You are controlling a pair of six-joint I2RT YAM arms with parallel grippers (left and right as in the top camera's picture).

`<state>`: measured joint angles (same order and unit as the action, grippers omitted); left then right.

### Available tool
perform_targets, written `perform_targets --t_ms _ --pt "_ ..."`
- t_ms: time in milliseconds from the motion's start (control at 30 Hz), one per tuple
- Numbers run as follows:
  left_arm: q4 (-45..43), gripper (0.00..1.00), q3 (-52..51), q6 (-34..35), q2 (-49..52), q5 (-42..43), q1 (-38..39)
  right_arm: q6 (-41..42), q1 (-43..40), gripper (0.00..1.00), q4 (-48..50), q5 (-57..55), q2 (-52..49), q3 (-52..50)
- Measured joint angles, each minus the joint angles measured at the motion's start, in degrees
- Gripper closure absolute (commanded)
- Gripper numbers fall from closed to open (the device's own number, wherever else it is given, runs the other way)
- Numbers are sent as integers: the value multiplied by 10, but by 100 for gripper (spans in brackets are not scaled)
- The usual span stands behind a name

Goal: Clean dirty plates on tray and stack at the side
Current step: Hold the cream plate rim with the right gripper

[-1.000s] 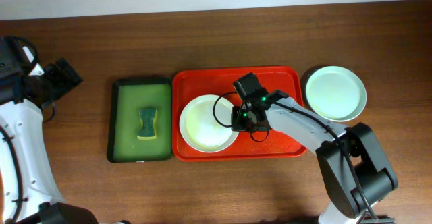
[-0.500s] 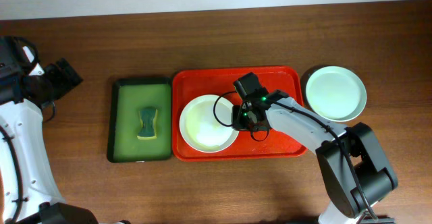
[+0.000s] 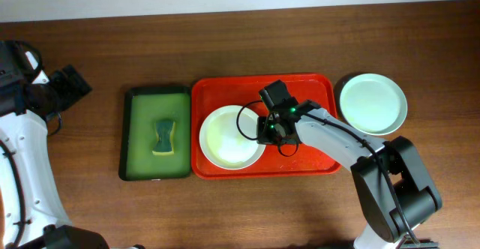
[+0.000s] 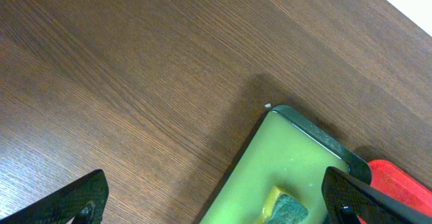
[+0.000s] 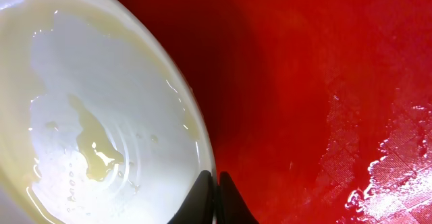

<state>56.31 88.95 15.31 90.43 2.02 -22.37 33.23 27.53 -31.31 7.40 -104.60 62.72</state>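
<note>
Red tray (image 3: 315,91) lies midway between the surface's left and right edges, the cream-white plate (image 3: 225,140) in its left half. We see the right gripper (image 3: 264,134) pinched onto that plate's right rim. Our left gripper (image 4: 216,200) hangs spread and empty near the left edge. A pale blue-green plate (image 3: 373,103) rests just right of the tray.

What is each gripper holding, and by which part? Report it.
The right gripper pinches the cream-white plate by its rim, on the red tray. The left gripper is open and holds nothing.
</note>
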Motion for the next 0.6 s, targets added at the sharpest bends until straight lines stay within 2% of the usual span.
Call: perform_targets --t_ms 133,600 --pt "0 1 0 0 0 0 0 0 -6 96 -50 6 -1 16" --pt "0 1 0 0 0 2 0 0 -19 96 -211 3 -5 176"
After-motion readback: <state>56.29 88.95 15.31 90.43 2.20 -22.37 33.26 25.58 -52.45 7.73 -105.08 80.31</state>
